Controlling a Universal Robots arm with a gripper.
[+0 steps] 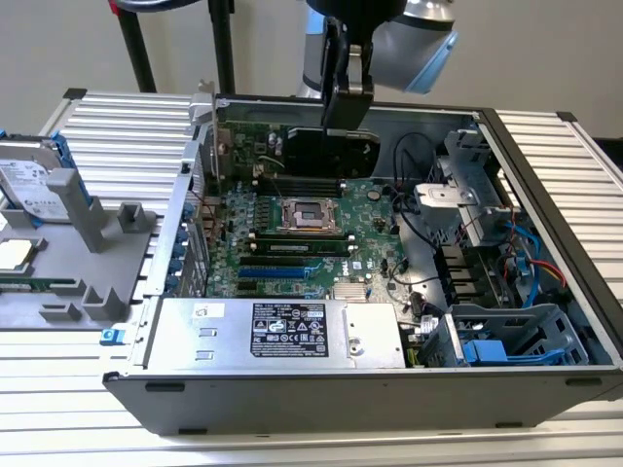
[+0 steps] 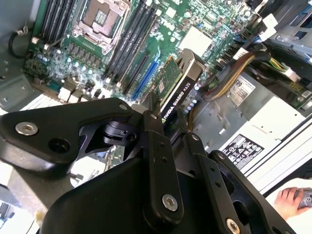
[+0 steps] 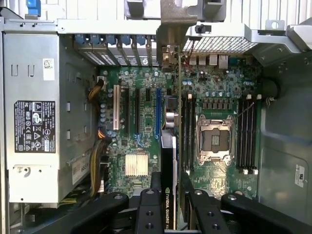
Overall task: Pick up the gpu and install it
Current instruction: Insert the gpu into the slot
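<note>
Over the motherboard [image 1: 380, 209], the arm [image 1: 414, 39] is cut off by the exterior view's upper edge. In the second wrist view the gripper [image 2: 170, 119] covers the gpu [image 2: 178, 85] at its end farther from the motherboard; whether the card's lower edge touches the motherboard cannot be told. Beyond the motherboard, past the power supply [image 2: 241, 146], a hand [image 2: 290, 202] is cropped.

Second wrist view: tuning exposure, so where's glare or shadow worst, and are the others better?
Second wrist view: glare bleaches the heatsink and power supply casing; the gripper looms dark. First wrist view: even light on the motherboard. Exterior view: no glare on the gpu.
</note>
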